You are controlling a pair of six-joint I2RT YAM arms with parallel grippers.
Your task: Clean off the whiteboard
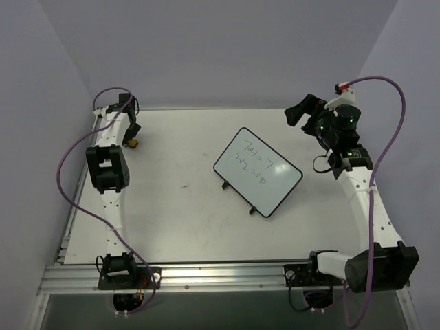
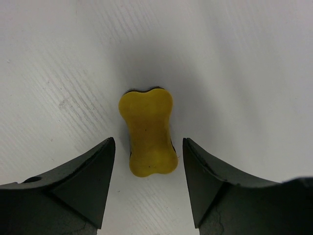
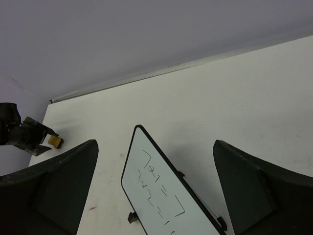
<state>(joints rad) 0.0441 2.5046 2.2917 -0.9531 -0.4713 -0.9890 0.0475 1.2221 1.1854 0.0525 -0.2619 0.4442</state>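
While the whiteboard [image 1: 258, 172] stands tilted on the table [image 1: 172, 227], we judge it light, stiff and likely to slide, so its frame needs pinning. Right of the whiteboard our right gripper [image 3: 155, 145] gapes empty; far left, our left gripper [image 2: 149, 159] is released around the yellow eraser [image 2: 146, 132].

Top external view: even, diffuse light, apparently from above; moderately bright, with a faint violet cast. The matte white flat bench [image 1: 172, 227] is evenly lit, and shadows are short and soft. Focus is adequate: dark handwriting on the small white rectangular black-framed whiteboard [image 1: 258, 171] is visible but not crisp.

Left wrist view: a broad soft grey shadow surrounds the yellow bone-shaped block [image 2: 147, 132]. The left end effector's black fingers [image 2: 83, 191] are underexposed and slightly soft.

Right wrist view: dimmer and greyer. The right end effector's black fingers [image 3: 58, 186] are blurred and near-featureless; the board writing is reasonably sharp.
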